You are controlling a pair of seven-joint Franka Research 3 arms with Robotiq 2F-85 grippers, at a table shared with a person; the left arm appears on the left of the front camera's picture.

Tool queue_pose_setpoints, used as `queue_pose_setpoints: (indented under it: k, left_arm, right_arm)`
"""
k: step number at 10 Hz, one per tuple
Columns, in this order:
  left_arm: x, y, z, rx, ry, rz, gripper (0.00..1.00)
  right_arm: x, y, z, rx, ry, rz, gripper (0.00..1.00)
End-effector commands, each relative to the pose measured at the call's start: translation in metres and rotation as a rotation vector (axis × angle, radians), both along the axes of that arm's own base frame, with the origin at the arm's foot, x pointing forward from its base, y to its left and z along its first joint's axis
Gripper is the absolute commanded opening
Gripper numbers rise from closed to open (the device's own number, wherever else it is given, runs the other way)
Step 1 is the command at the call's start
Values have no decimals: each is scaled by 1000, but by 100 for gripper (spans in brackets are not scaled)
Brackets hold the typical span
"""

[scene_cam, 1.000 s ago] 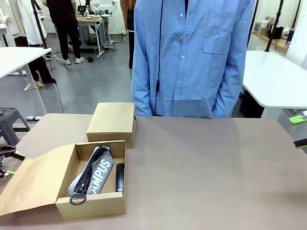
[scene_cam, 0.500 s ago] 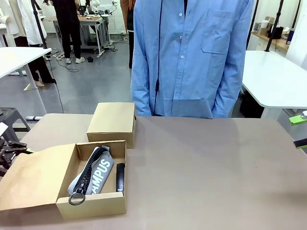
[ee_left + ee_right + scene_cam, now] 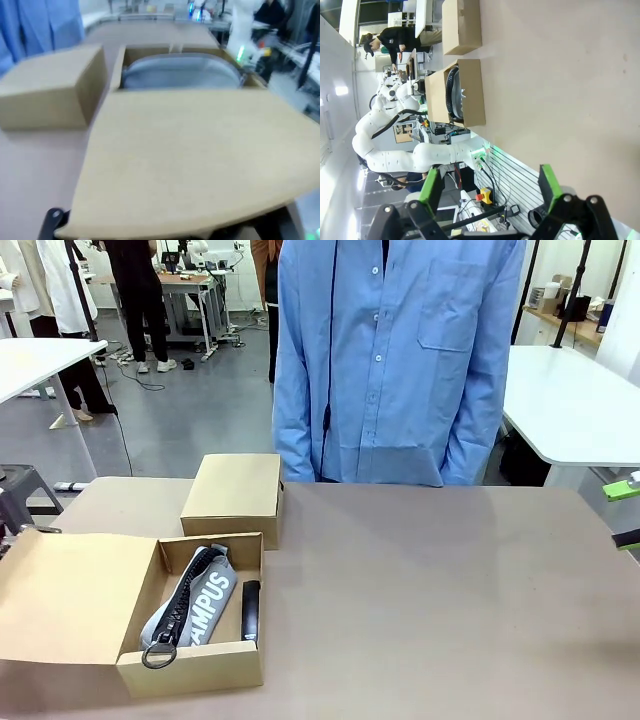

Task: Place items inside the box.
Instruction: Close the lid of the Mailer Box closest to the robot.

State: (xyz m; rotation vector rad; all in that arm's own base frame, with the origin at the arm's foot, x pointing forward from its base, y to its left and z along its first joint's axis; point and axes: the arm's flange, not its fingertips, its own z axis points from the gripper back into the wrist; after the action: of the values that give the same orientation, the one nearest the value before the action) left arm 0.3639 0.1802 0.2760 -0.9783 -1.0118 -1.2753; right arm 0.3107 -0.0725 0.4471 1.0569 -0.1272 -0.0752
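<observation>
Brown and bare over most of its width, the table (image 3: 430,590) is carrying two cardboard boxes near its left end, while a person in a blue shirt (image 3: 395,360) is standing at the far edge with arms hanging down.

Taking the open box (image 3: 190,665) as the landmark: the grey zip pouch lettered "CAMPUS" (image 3: 205,600) is lying inside it, slanting from the far wall toward the near wall, its black zip running along one side and a ring pull (image 3: 160,654) resting at the near wall. A slim black item (image 3: 250,612) is lying inside too, just beside the pouch, against the box's right wall; what it is cannot be told. The box's lid flap (image 3: 65,595) is standing out to the left of the box, lifted off the table. A closed cardboard box (image 3: 235,492) is sitting just behind the open one, nearly touching its far right corner.

The left gripper is sitting under the flap's outer edge in the left wrist view, where the flap (image 3: 195,160) is hiding most of it, but its jaws are standing wide open. Well apart from the open box, past the table's right edge, the right gripper (image 3: 487,186) is hovering with its green-padded fingers (image 3: 431,184) spread wide and nothing between them.
</observation>
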Motion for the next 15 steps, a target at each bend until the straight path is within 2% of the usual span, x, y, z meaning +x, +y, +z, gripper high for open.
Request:
queue_pose_setpoints:
  k: [1,3,5,6,8,9,12,15]
  left_arm:
    - [-56,29,-35,-163,-108,-6,100]
    - [-74,18,0,-244,-116,-48,100]
    - [-88,-20,26,-257,-164,-168,100]
    - [-84,-45,27,-219,-181,-207,100]
    - [-71,-99,22,-194,-126,-290,100]
    - [-71,-116,24,-203,-127,-311,100]
    - [-85,-169,20,-160,-195,-239,100]
    - [-99,-216,-7,-71,-336,-102,100]
  right_arm:
    - [1,1,4,20,0,-7,100]
    - [1,1,4,20,0,-7,100]
    - [1,1,4,20,0,-7,100]
    - [1,1,4,20,0,-7,100]
    - [1,1,4,20,0,-7,100]
    - [1,1,4,20,0,-7,100]
    - [1,1,4,20,0,-7,100]
    - [1,1,4,20,0,-7,100]
